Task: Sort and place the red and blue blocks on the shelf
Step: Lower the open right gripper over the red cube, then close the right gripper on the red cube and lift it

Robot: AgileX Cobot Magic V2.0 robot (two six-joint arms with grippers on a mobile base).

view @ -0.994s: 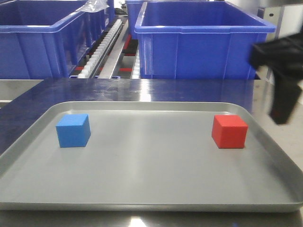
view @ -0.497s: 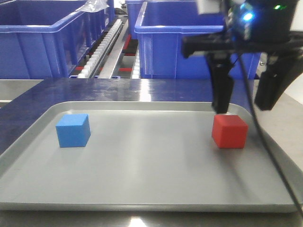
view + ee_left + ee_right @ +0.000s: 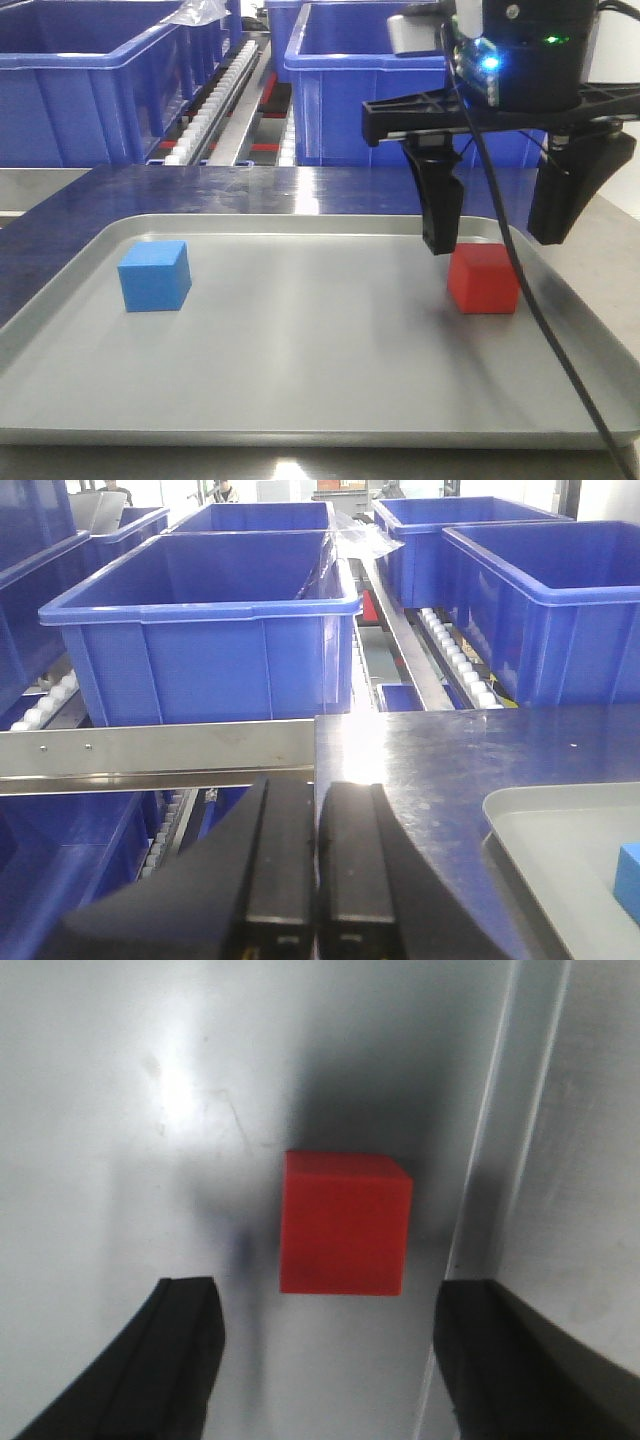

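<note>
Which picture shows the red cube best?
The right wrist view: the red block sits big and whole in the middle, seen from above under the open right gripper. The front view shows it smaller, on the tray, a cable crossing its edge. The left wrist view misses it.

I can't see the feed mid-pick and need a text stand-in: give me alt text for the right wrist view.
A red block sits on a grey metal tray, close to the tray's raised edge at image right. The open right gripper hangs over it, its two dark fingers spread wider than the block.
</note>
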